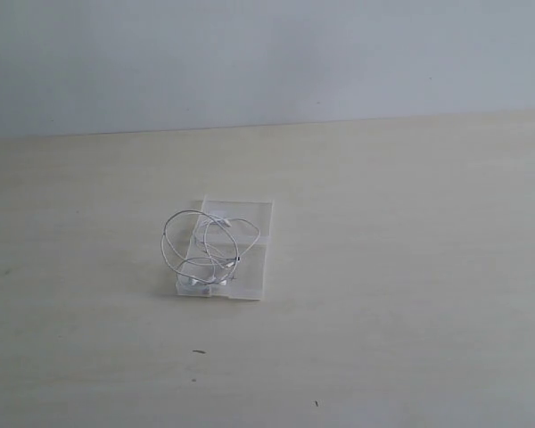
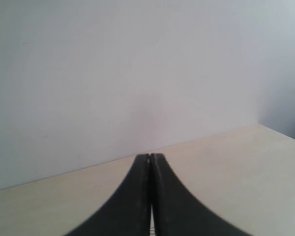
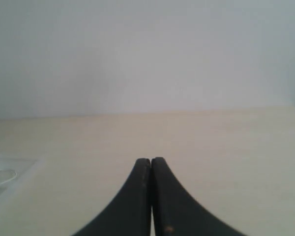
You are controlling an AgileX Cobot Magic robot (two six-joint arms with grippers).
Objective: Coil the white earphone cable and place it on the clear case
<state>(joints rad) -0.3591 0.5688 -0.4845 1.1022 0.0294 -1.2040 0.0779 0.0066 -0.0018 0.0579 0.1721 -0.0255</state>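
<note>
Earphone cable [image 1: 196, 280] atop clear case [image 1: 252, 236], well apart from right gripper [image 3: 151, 160].

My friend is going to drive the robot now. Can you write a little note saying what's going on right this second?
Left gripper: shut, holding nothing, away from the things.
Right gripper: shut, holding nothing, also drawn back.
White earphone cable: in loose loops on top of the clear case, which lies flat on the table. Some loops stand up, and one reaches past the case's left edge.
Done: coiling and placing, by the look of it.
Left: probably nothing; maybe tidy that stray loop.
</note>
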